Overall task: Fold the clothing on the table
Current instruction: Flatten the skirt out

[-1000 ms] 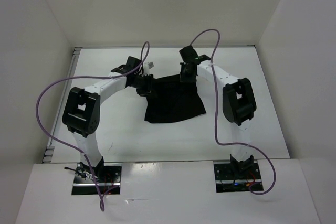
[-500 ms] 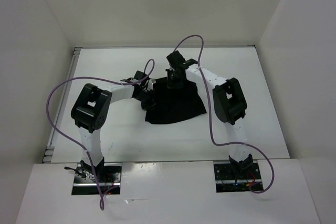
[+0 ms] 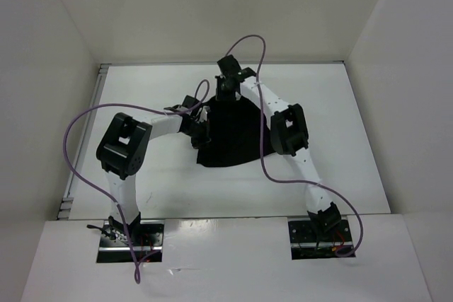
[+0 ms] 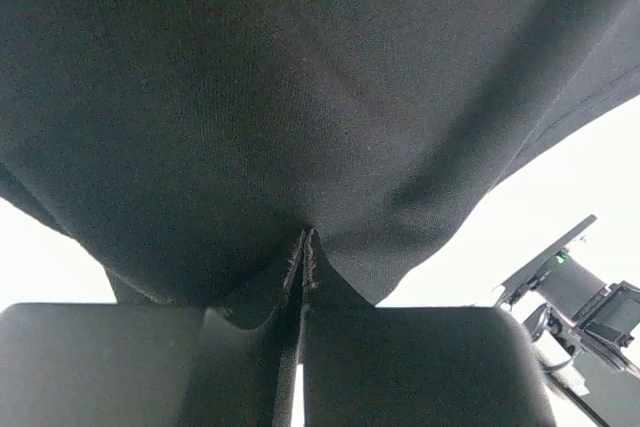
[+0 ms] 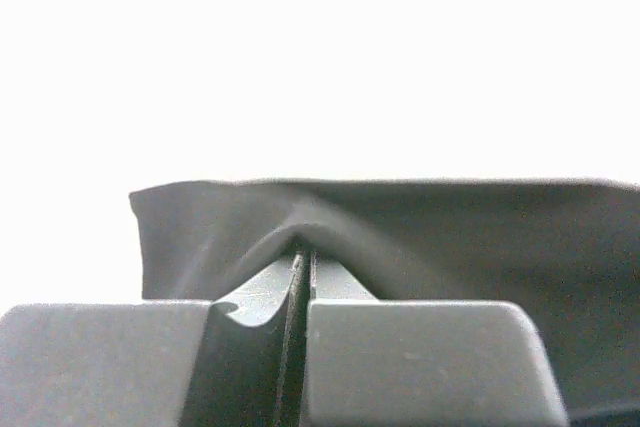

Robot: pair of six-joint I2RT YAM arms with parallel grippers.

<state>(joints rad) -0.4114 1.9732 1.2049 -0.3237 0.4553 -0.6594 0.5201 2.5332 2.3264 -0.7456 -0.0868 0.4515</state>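
White table (image 3: 340, 139) fills my overhead view, and the black clothing (image 3: 233, 136) lies near its middle, toward the far side, drawn into a rough triangle. My left gripper (image 4: 303, 247) is pinched closed on the cloth's left edge, with fabric bunched between its tips, while my right gripper (image 5: 302, 257) is clamped on a raised fold at the far corner.

Clothing (image 4: 300, 97): cut off by top and side edges in left wrist view, by right edge in right wrist view; overhead, pinched portions hidden beneath left pincer (image 3: 201, 132) and right pincer (image 3: 225, 97).
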